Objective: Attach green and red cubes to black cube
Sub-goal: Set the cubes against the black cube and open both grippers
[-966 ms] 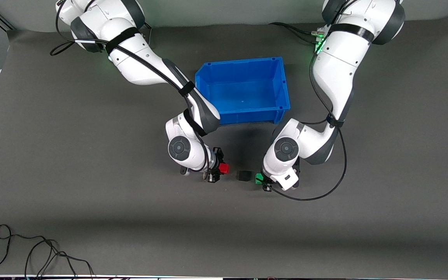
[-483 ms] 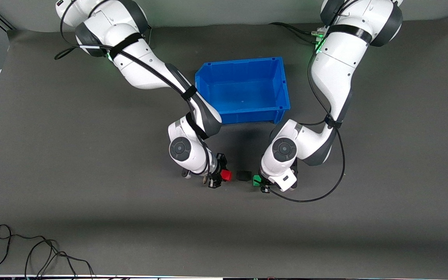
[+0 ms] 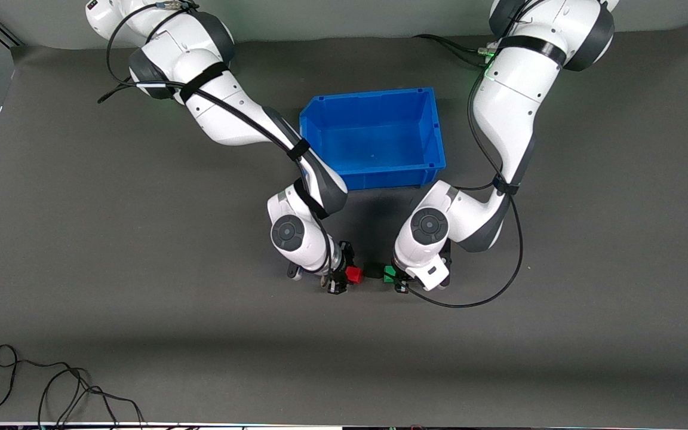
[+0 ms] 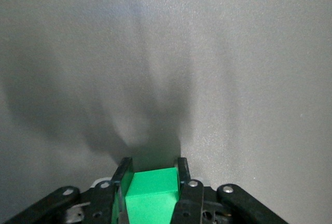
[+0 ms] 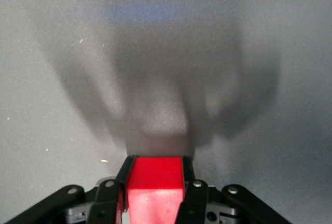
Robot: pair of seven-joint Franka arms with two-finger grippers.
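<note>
In my front view both grippers sit low, just below the middle of the frame. The right gripper (image 3: pixel 344 276) is clamped on the red cube (image 3: pixel 354 274); the left gripper (image 3: pixel 396 276) is clamped on the green cube (image 3: pixel 389 273). Most of each gripper is hidden under its own white wrist, so I only see the cubes poking out toward each other.

The black cube (image 3: pixel 372 273) lies between them, but it is hard to make out: a dark sliver against the dark mat (image 3: pixel 141 239), and I cannot tell whether either coloured cube is touching it.

My right wrist view shows the red cube (image 5: pixel 154 181) pinched between both fingers (image 5: pixel 122 180) at the bottom edge, its lower part cut off. The left wrist view shows the green cube (image 4: pixel 151 193) squeezed between its fingers (image 4: pixel 181 175) the same way, also cropped. Ahead of each cube I see only grey mat and blurred shadows; the black cube does not show in either.

A blue bin (image 3: pixel 374 98) sits in the upper middle of the front view.
</note>
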